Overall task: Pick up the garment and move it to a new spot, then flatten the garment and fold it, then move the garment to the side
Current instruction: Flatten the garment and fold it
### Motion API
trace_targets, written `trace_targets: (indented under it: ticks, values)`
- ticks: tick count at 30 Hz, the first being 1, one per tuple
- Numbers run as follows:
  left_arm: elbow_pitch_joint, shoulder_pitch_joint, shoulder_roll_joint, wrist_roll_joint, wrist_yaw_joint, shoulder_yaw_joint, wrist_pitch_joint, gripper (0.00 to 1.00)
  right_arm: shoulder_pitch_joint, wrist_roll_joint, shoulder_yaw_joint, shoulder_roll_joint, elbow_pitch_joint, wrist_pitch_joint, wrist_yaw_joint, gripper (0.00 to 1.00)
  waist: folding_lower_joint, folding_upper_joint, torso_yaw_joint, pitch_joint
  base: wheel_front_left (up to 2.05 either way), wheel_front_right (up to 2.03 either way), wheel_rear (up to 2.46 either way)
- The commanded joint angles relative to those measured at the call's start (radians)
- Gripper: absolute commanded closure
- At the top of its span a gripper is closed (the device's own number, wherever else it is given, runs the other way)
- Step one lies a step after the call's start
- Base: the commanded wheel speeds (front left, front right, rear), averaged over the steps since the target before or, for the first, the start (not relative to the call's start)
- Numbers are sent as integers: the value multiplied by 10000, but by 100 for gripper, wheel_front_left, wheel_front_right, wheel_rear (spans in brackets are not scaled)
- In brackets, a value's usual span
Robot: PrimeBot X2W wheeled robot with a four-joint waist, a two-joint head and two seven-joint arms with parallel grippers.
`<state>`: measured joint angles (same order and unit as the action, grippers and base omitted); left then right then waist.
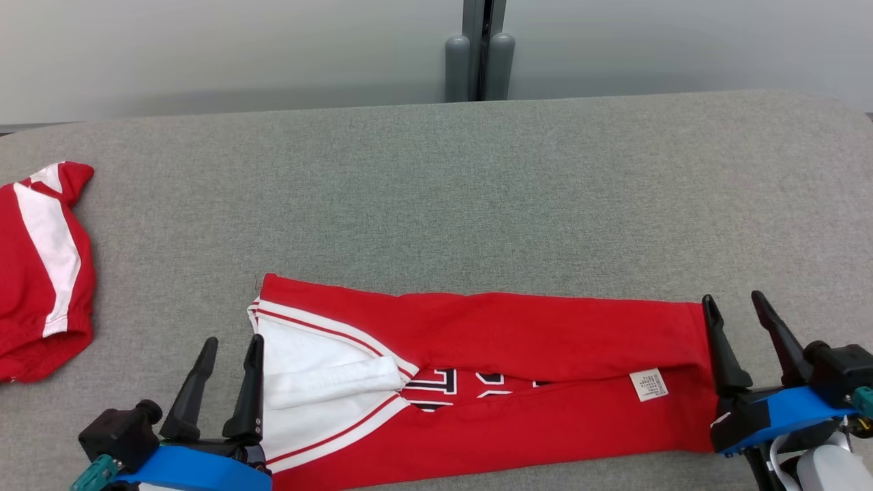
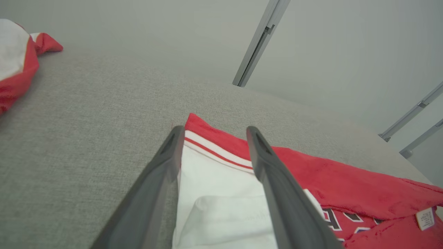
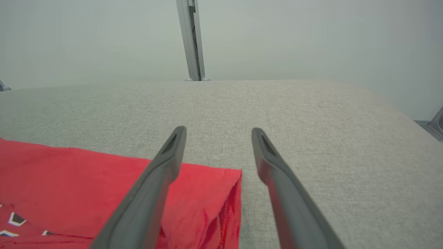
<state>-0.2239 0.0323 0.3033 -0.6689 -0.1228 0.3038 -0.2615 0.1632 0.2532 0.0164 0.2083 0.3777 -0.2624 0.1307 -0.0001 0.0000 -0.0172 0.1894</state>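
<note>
The garment (image 1: 491,341) is a red jersey with white trim and black lettering, folded into a long band across the near part of the grey table (image 1: 477,191). My left gripper (image 1: 232,344) stands open at its left, white-trimmed end; in the left wrist view the left gripper (image 2: 213,131) has its fingers spread over that white cloth (image 2: 221,193), holding nothing. At the band's right end my right gripper (image 1: 740,303) is open too. From the right wrist, the right gripper (image 3: 218,133) hangs above the garment's red corner (image 3: 207,193) with nothing between its fingers.
Another red and white piece of clothing (image 1: 41,273) lies at the table's far left edge. A grey post (image 1: 481,51) stands behind the table against a pale wall. Bare grey cloth stretches behind the garment and to its right.
</note>
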Motion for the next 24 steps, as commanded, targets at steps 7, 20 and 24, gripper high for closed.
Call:
trace_targets:
  ticks: [7,20,24]
  values:
    - [901,-267,-1003,1899,190,-1969,-48,0,66,-73,-233,140,-401,-31,1,0,1,0,66,-91,0,0,0]
    - [1331,92,-2293,4606,-5,-4212,-48,0,914,-149,-154,-299,2853,-31,1,0,1,0,282,52,0,0,0]
    - [1208,124,-2382,5077,-31,-4406,-48,0,1068,-96,-110,-398,3586,-30,1,0,1,0,285,87,0,0,0]
